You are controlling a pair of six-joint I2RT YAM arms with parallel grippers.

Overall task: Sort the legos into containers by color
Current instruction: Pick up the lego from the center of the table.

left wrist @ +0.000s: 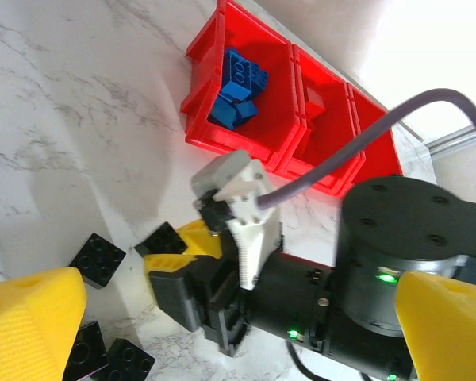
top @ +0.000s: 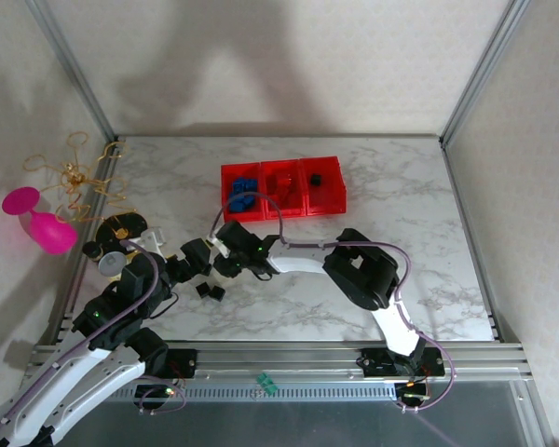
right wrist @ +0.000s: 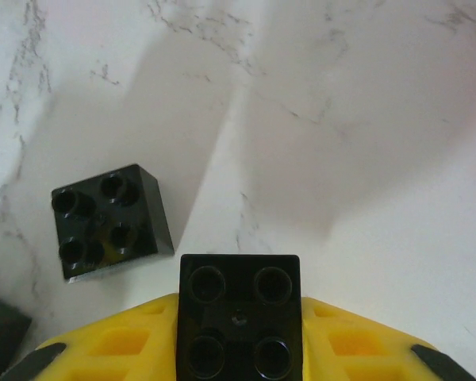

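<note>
Two hands crowd same near patch of surface [right wrist: 341, 119]. Right hand [right wrist: 238, 349] pinches black brick [right wrist: 238, 294]; left hand [left wrist: 242, 282] wide, empty, well above and to its left. Risks: arms clash on lift; loose black bricks [left wrist: 97, 258] just beside get knocked; held brick slips en route, lands in wrong bin. Far: bins [top: 289, 212], left w/ blue bricks [left wrist: 238, 91], mid w/ red ones [top: 281, 180], right w/ black bit [top: 315, 177]; held brick prob. goes there.
</note>
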